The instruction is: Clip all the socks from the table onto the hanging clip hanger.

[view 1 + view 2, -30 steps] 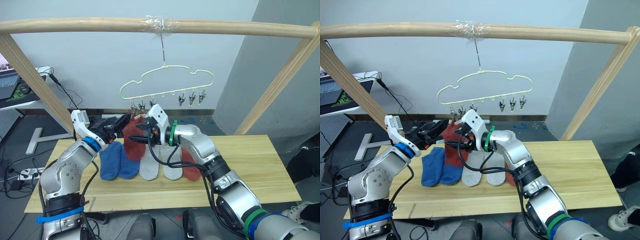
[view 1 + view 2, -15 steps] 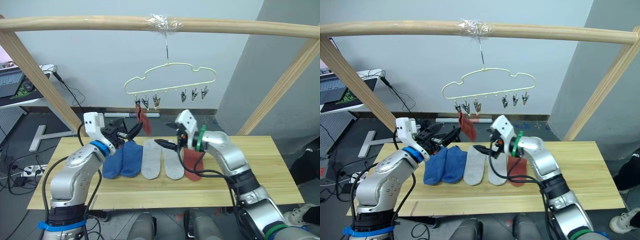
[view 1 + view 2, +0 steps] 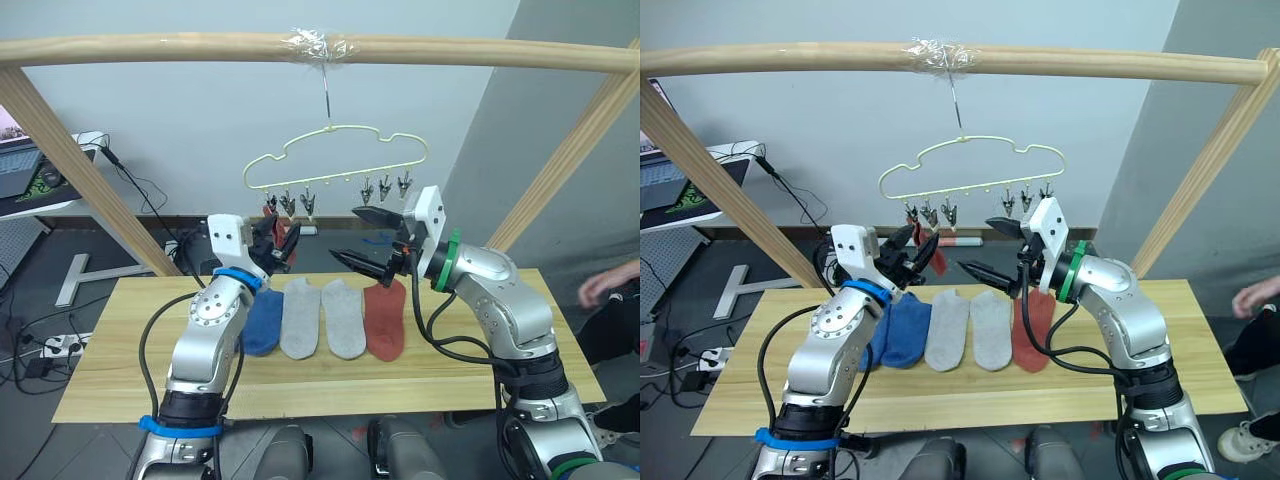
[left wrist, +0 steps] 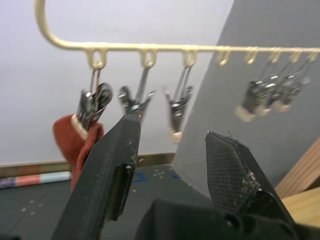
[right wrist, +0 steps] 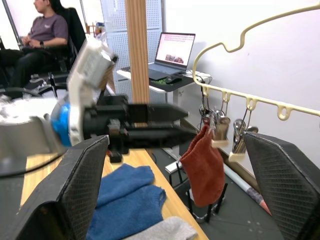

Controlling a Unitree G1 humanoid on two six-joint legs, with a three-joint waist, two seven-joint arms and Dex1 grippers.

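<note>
From the head, five socks [image 3: 343, 318] lie in a row on the table [image 3: 480, 360]. One red sock [image 3: 932, 250] hangs clipped on the hanger [image 3: 335, 160]. The left gripper [image 4: 175, 165] in its wrist view is spread apart below the clips [image 4: 177, 107]. The right gripper [image 3: 362, 237] is wide apart and empty.

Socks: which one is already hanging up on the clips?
One rust red ankle sock, pinched in the end clip of the pale yellow-green wire hanger. The other rust red sock lies flat on the light wooden table.

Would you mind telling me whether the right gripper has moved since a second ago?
Yes. The right gripper has left the rust red sock, now hanging on the clip hanger, and pulled back to the robot's right, ending open above the socks on the table.
</note>
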